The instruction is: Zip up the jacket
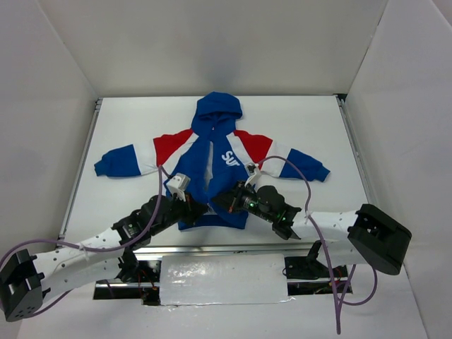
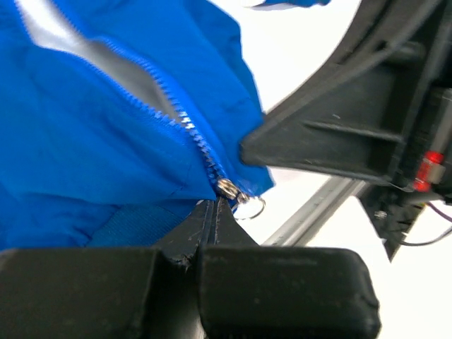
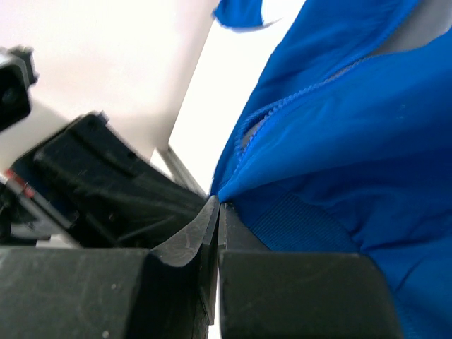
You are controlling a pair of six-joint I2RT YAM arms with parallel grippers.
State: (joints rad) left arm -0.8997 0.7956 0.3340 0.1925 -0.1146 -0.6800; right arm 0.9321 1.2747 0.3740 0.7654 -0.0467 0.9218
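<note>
The jacket [image 1: 200,159] lies flat on the white table, hood to the far side, with its front zipper [image 1: 210,169] open most of the way up. Both grippers meet at its bottom hem. My left gripper [image 1: 200,209] is shut on the hem edge right below the silver zipper slider [image 2: 227,188]; the slider's ring [image 2: 251,207] hangs free beside my fingertips [image 2: 212,212]. My right gripper [image 1: 219,203] is shut on the blue hem corner [image 3: 233,187] of the other front panel. The zipper teeth [image 2: 176,106] run up and left from the slider.
The right gripper's black body [image 2: 339,134] sits very close to the left one, and the left one [image 3: 106,169] shows in the right wrist view. A metal rail [image 1: 212,248] runs along the table's near edge. White walls enclose the table. Purple cables [image 1: 296,173] loop over the right sleeve.
</note>
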